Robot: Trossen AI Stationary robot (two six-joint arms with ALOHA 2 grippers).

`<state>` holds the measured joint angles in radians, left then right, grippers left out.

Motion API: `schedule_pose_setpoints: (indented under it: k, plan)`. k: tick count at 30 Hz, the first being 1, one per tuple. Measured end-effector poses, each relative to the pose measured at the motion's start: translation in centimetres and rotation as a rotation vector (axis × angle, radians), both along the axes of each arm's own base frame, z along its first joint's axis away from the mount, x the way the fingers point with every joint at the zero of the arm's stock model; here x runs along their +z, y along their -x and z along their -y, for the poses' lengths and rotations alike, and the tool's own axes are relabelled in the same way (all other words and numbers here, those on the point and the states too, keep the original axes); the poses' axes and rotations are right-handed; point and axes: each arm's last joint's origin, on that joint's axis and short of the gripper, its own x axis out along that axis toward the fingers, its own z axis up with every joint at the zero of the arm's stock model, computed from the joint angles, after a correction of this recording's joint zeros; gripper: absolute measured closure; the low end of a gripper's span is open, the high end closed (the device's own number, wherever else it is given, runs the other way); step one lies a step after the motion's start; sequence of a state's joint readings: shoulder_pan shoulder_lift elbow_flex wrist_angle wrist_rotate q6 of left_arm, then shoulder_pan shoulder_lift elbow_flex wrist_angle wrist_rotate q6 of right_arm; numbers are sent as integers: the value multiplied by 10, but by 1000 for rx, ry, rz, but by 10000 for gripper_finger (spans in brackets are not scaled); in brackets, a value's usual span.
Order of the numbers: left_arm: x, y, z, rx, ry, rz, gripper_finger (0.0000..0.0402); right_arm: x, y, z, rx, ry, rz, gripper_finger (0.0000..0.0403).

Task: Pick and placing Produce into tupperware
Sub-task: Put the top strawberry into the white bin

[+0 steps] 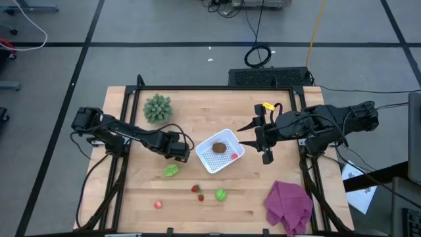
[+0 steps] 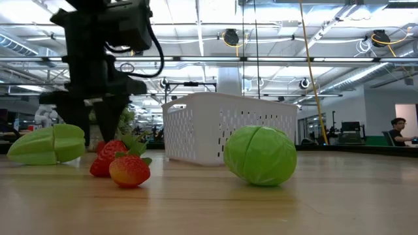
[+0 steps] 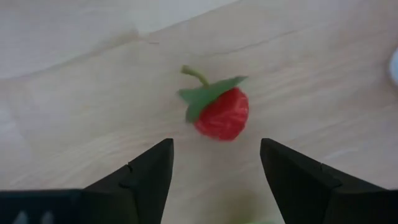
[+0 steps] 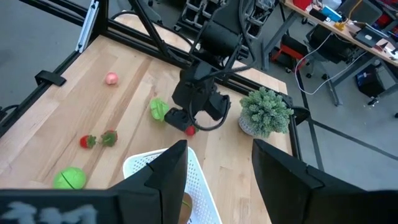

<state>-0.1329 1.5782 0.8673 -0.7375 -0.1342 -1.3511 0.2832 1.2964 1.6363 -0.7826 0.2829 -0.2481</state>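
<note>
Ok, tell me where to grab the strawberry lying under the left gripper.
Take the strawberry by its plump red body, the left gripper coming straight down, one open finger each side. It lies on its side, and the leaf cap and stem at one end look too thin to hold. The right gripper waits by the tupperware.

Parts count, directions taken from the container:

- White perforated rectangular plastic container (image 1: 212, 165): one.
- Brown round toy piece (image 1: 218, 147): one, inside it.
- Small red piece (image 1: 235, 157), kind unclear: one, inside it.
- Red toy strawberries: three. Two (image 1: 195, 189) (image 1: 200, 196) at 7 o'clock, one (image 3: 221, 112) at 9 o'clock.
- Green round toy ball (image 1: 220, 195): one, 6 o'clock.
- Green leafy toy piece (image 1: 171, 170): one, 8 o'clock.
- Pink toy ball (image 1: 158, 205): one.
- Spiky green plant (image 1: 158, 107): one, 10 o'clock.
- Purple cloth (image 1: 288, 204): one, 4 o'clock.
</note>
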Motion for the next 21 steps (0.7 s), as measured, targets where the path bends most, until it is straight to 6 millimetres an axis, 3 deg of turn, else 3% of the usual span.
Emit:
schedule_pose_setpoints:
  k: [8,21]
  plan:
    - [-16,-7,-11,3,33,-42,158,0,0,0,0,0,2,232]
    - [-15,-10,-13,-32,15,-21,158,-12,-7,-2,8,13,4,232]
